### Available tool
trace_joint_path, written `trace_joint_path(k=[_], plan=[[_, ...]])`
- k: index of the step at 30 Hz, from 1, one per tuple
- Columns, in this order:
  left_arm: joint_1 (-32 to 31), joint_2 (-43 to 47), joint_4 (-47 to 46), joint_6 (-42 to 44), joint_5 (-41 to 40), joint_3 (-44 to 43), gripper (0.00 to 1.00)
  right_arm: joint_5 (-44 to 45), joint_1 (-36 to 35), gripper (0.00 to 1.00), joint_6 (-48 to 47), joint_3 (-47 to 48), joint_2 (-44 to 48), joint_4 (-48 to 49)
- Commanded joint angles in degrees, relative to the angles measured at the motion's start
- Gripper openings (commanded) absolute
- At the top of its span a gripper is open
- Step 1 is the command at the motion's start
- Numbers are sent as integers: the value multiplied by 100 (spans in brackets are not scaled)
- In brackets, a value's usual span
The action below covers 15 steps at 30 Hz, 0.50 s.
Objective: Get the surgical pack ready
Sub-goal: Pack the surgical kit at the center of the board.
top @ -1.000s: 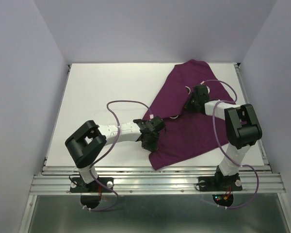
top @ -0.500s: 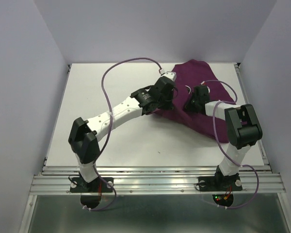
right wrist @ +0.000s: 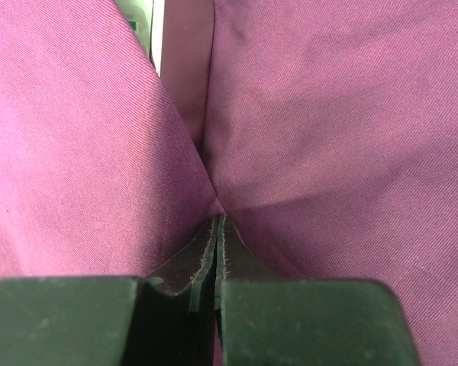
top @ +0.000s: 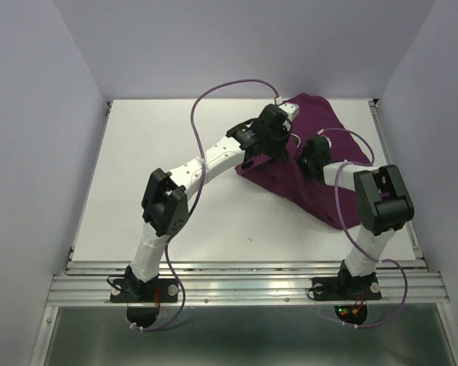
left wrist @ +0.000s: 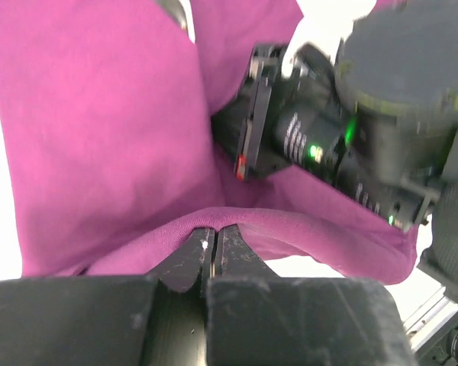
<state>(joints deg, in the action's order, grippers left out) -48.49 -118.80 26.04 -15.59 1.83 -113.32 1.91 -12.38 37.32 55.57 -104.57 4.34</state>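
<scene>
Mostly cloth point(right wrist: 328, 114) fills R wrist view, edges cut off.

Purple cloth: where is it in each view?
Top external: cloth bunched right of centre, under both wrists.
Left wrist: cloth fills left and centre, hem in shut left jaws.
Right wrist: cloth fills the frame, fold in shut right jaws.
Shared landmark: the fold the right jaws pinch.

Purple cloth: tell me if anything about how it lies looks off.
The dark-purple cloth is not spread flat: it lies bunched and folded over itself at the far right of the table. The left gripper pinches a rolled fold and the right gripper is shut on a raised crease.
</scene>
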Motion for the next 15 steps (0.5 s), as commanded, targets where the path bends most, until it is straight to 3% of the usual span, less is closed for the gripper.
trace_joint_path(k=[1,15], plan=[[208,-99,-380,373,520,-735,0,-60,-36,1,-6,-354,-256,-680],[656,-889,-1408,514,1626,-990,0,2,-36,1,47,-459,-239,-689]])
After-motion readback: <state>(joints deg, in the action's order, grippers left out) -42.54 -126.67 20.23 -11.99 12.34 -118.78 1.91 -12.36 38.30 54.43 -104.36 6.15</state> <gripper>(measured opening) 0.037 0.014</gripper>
